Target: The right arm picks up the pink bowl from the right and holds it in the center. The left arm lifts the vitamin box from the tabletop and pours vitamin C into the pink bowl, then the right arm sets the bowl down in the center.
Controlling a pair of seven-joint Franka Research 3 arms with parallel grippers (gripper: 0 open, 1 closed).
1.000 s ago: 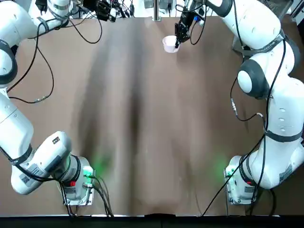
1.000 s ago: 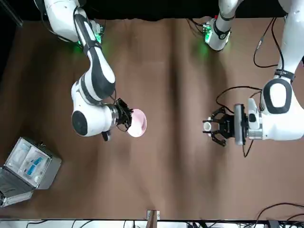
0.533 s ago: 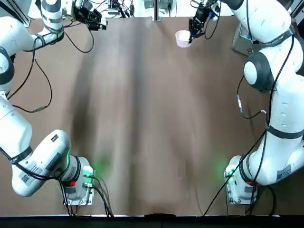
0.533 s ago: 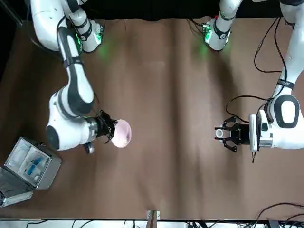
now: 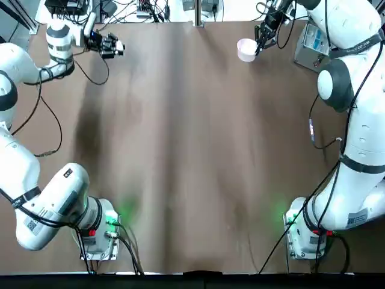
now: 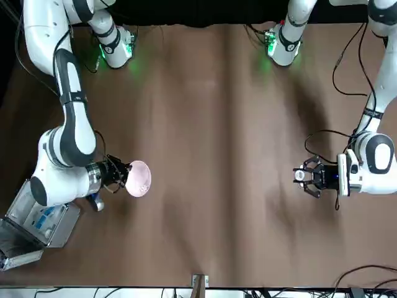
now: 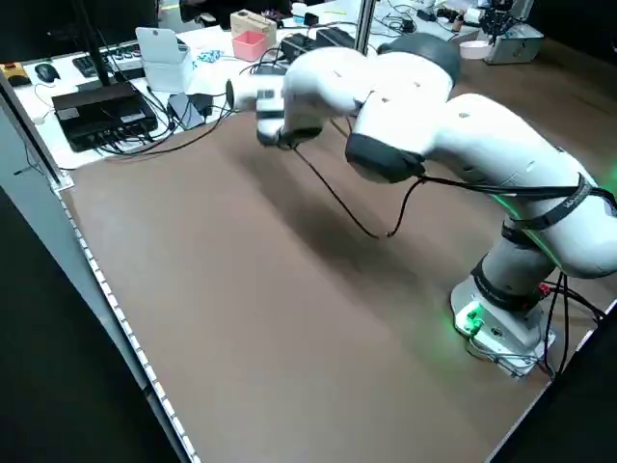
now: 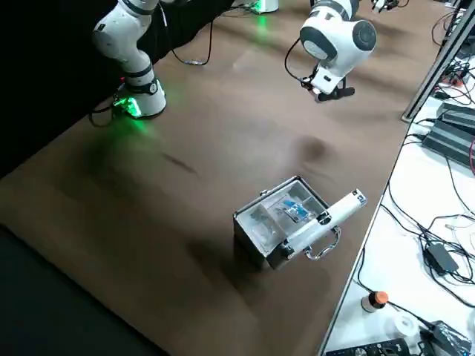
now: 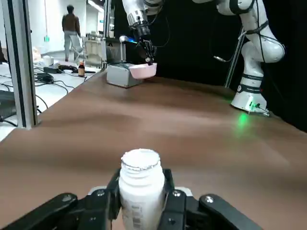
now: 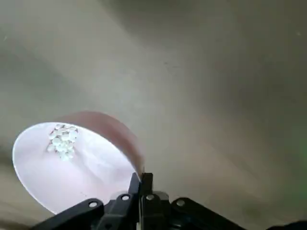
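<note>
My right gripper is shut on the rim of the pink bowl, at the far right of the brown tabletop near the grey case. In the right wrist view the bowl holds a small heap of white tablets, with the gripper pinching its edge. The front view shows the bowl just ahead of that gripper. My left gripper is at the far left, shut on the white vitamin bottle, which stands upright and uncapped between its fingers.
A grey metal case with blue-white contents lies open at the table's right far corner. Cables and equipment line the benches beyond the far edge. The arm bases stand at the near edge. A person stands far off in the room.
My right arm has carried the pink bowl from the far centre out toward the right, near the case. My left arm has swung the vitamin bottle away toward the left.
</note>
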